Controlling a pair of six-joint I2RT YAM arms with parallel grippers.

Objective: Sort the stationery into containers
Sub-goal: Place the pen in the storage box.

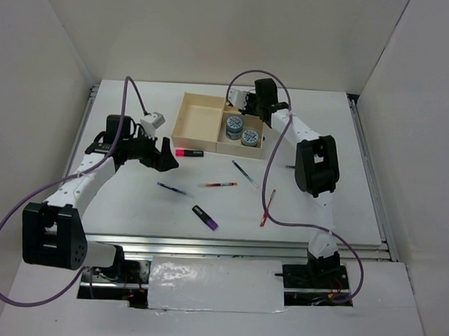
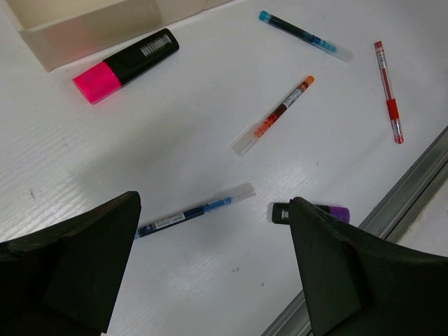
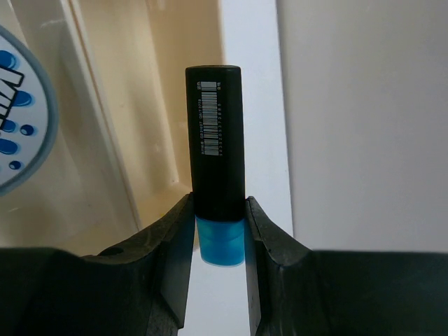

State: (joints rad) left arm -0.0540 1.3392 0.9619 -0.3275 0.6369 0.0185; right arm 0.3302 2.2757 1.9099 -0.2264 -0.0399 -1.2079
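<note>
The right tool point(image 3: 218, 210) pinches a black highlighter with a blue end point(image 3: 214, 140) at the junction of cap and body. The long axis of the highlighter runs straight out from the jaws, blue end nearest the wrist. In the top view this tool hangs over the far right corner of the tray point(image 1: 200, 125), above the far small compartment. The wrist view places the barrel over the line where the tray wall meets the worktop point(image 1: 146, 217), so whether it is fully inside the wall cannot be told. By judgement, the release needs a small shift toward the compartment's middle.

Containers:
- Large left section – nothing visible in it.
- Near small compartment – two round lidded containers point(image 1: 234, 126) point(image 1: 249, 137).
- Far small compartment – hidden by the tool.

The left tool point(image 1: 165, 153) is spread wide and holds nothing. The pink highlighter point(image 1: 189, 152) lies just right of it, beside the tray's near wall, long axis left to right. The left arm is the nearer one.
</note>
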